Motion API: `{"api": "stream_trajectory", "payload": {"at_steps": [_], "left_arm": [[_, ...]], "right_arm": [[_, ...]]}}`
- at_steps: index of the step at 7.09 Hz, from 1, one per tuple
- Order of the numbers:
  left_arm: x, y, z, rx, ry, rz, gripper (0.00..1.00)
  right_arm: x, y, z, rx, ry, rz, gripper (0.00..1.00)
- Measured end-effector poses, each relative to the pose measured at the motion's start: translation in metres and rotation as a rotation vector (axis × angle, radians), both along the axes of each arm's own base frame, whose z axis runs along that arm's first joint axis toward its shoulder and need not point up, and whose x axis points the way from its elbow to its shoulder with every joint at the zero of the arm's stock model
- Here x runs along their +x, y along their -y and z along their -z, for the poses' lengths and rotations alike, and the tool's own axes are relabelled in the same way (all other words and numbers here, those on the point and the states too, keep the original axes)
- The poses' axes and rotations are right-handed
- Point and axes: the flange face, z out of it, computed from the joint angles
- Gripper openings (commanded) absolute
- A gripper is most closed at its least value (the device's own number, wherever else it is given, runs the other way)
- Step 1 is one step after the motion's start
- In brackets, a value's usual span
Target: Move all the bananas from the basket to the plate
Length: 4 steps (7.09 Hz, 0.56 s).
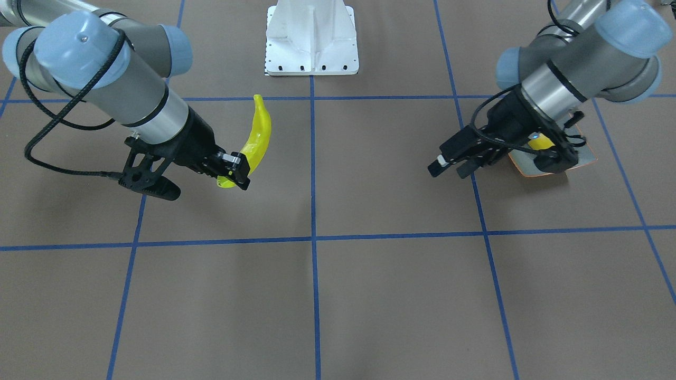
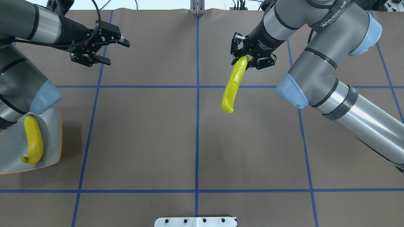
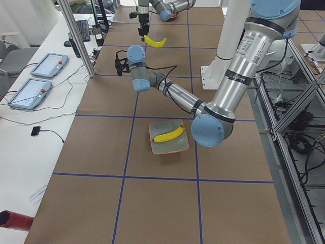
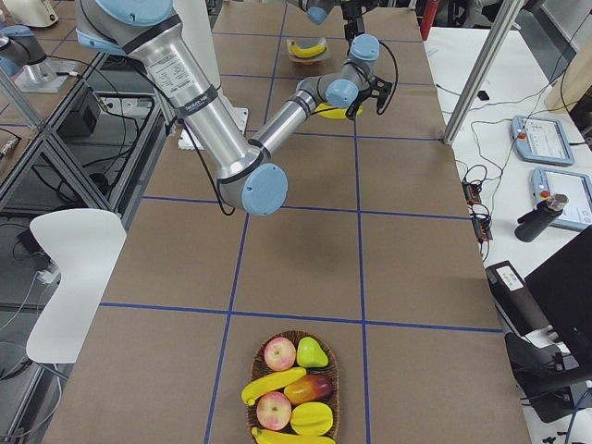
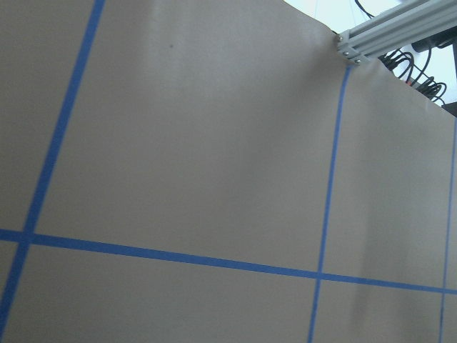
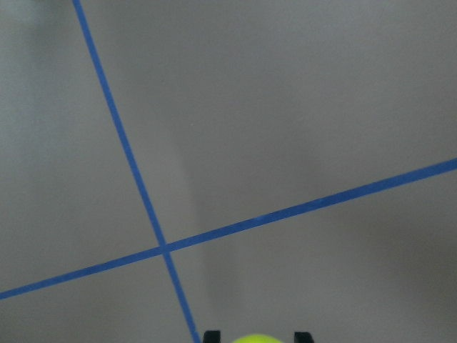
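Observation:
My right gripper [image 2: 248, 61] is shut on the blunt end of a yellow banana [image 2: 233, 85] and holds it above the table; it also shows in the front view [image 1: 238, 171] with the banana [image 1: 260, 134]. The banana's tip shows at the bottom of the right wrist view [image 6: 257, 339]. My left gripper [image 2: 117, 52] is open and empty, beyond the grey-green plate [image 2: 52, 126]. One banana [image 2: 33, 140] lies on the plate. The basket [image 4: 294, 344] at the table's far right end holds two more bananas [image 4: 273, 382].
The basket also holds apples [image 4: 279, 353], a pear [image 4: 312, 351] and other fruit. A white robot base [image 1: 311, 39] stands at the robot's edge of the table. Blue tape lines cross the brown table [image 2: 142, 135].

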Motion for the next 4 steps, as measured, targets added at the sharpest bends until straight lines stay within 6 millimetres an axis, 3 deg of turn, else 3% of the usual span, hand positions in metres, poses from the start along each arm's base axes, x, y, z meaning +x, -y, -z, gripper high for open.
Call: {"api": "stream_trajectory", "payload": {"at_steps": [2,4], "left_arm": [[0.036,-0.027,0.041,-0.016,-0.069,-0.011,1.0],[0.057,-0.049,0.064,0.009,-0.115,-0.055,1.0]], "right_arm": [[-0.025,-0.022,0.025,-0.007,0.023,-0.016,0.0],[-0.043,-0.037,0.036,0.019,0.058,0.001,0.0]]}}
